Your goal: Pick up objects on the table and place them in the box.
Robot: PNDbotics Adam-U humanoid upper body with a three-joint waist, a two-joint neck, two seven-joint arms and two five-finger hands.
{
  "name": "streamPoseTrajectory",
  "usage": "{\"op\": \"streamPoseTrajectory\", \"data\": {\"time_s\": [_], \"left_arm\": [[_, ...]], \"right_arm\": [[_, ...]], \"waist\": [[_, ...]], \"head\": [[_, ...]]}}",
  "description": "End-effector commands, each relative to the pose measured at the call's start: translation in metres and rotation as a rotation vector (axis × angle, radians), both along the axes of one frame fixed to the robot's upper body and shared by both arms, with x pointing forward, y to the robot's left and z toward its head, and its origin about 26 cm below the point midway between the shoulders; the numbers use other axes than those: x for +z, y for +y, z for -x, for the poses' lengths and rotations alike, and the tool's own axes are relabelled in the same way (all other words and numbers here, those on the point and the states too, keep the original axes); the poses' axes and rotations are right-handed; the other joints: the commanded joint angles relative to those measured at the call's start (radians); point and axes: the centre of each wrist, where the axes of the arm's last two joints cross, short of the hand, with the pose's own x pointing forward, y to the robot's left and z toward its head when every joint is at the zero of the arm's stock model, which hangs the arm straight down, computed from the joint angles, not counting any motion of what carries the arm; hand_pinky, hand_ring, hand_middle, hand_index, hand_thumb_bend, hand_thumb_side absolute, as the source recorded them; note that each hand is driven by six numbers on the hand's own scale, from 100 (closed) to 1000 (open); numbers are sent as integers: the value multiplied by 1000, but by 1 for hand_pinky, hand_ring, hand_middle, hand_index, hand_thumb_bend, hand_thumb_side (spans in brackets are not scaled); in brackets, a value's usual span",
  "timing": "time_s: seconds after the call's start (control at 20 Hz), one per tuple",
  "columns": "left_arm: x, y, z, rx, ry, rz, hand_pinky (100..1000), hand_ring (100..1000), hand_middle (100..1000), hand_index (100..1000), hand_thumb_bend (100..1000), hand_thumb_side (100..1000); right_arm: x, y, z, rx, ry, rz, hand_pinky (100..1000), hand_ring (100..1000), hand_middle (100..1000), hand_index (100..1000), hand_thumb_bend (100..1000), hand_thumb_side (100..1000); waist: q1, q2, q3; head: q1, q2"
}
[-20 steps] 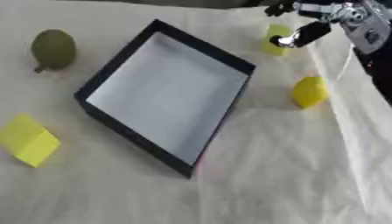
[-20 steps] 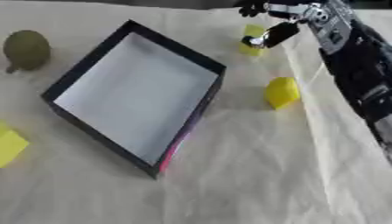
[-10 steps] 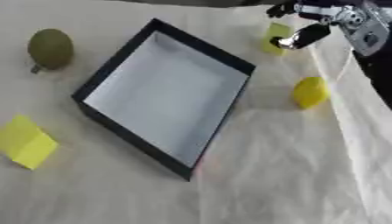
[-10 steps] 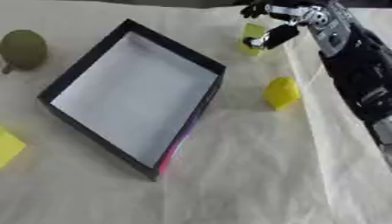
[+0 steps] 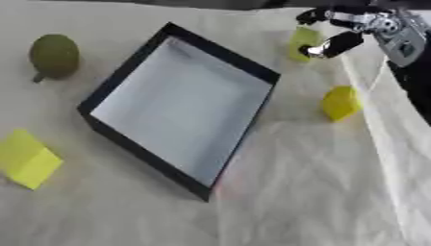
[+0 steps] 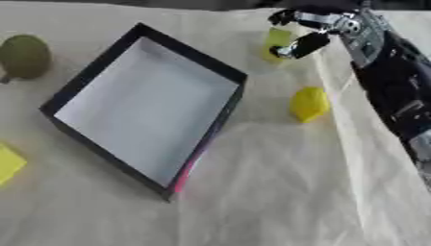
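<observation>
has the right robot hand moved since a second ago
No. The right robot hand stays at the small yellow-green block beyond the black box's far corner, fingers around the block, same spot relative to the box.

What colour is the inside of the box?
White or very pale grey inside the box, with black walls; clearest in the left eye view.

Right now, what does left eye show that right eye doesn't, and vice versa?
Left eye only: the whole yellow block at the near left; right eye cuts it at the edge. Right eye only: a pink strip along the box's near right wall, and more of the right forearm. Both: the box, green pear, yellow object, and right hand around the far yellow piece.
</observation>
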Motion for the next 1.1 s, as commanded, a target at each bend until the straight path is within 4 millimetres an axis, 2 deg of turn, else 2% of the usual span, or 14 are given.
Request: {"op": "streamPoseTrajectory", "data": {"time_s": [0.05,0.55,0.8,1.0,1.1], "left_arm": [[10,3,0,2,-29,-29,816,736,705,826,100,727],[10,3,0,3,-29,-32,817,737,704,825,100,731],[8,3,1,5,-26,-34,817,737,704,820,100,732],[9,3,1,5,-26,-35,818,737,703,818,100,731],[9,3,0,3,-27,-35,818,738,704,817,100,730]], "right_arm": [[18,-15,6,-45,-45,13,1000,939,895,971,255,447],[12,-21,7,-84,-35,-24,1000,911,865,966,215,402],[9,-21,6,-91,-13,-50,993,798,761,910,146,348],[11,-18,6,-82,2,-55,931,685,650,855,132,332],[12,-18,6,-86,-3,-62,901,608,574,799,112,324]], "waist": [[-9,-2,1],[-11,12,7],[-11,16,8],[-11,16,8],[-11,16,9]], "head": [[-4,-13],[-8,-22],[-9,-18],[-9,-17],[-8,-17]]}}
